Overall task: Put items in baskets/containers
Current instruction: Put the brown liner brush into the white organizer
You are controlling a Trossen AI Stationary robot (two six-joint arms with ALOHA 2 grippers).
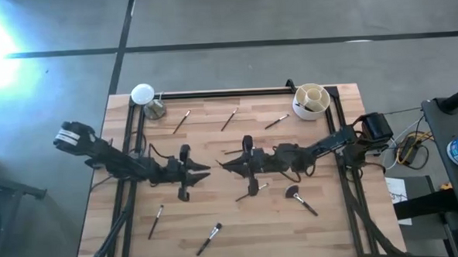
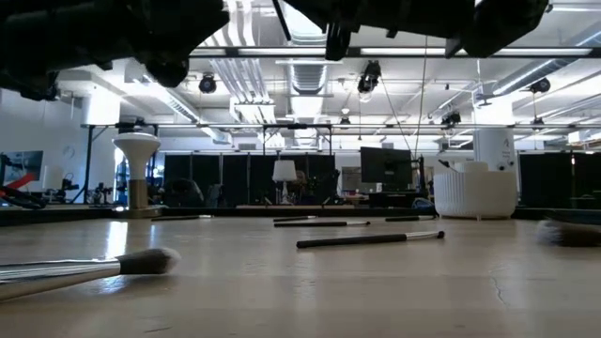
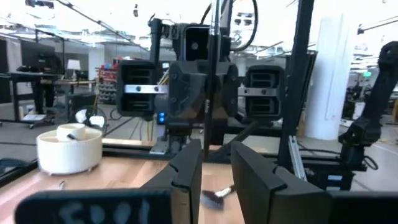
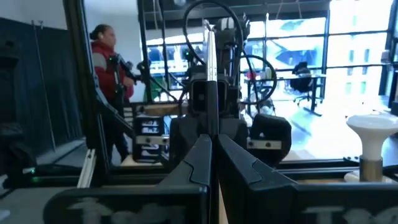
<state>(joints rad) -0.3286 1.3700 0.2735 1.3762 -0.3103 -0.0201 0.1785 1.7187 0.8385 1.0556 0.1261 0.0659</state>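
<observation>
Several thin makeup brushes lie flat on the wooden table: three toward the far edge (image 1: 229, 121) and others nearer, among them one with a fluffy head (image 1: 300, 200). The cream-white cup (image 1: 311, 102) stands at the far right corner. Both grippers meet tip to tip over the table's middle, raised and about level. My right gripper (image 4: 211, 135) is shut on one dark-handled brush (image 4: 211, 74), which stands upright. My left gripper (image 3: 216, 163) faces it, open, with nothing between its fingers. My right gripper pinches the brush's thin handle (image 4: 211, 127) between its two fingers. The fingers come level from the table's right and lie across the brush. It stands upright above them, clear of the table. What sticks out below is hidden by the fingers.
A flat white disc on a brass-coloured stand (image 1: 144, 96) stands at the far left corner. Dark frame rails run along the table's left (image 1: 133, 148) and right (image 1: 342, 151) sides. A person in red (image 4: 107, 59) stands in the room beyond the table.
</observation>
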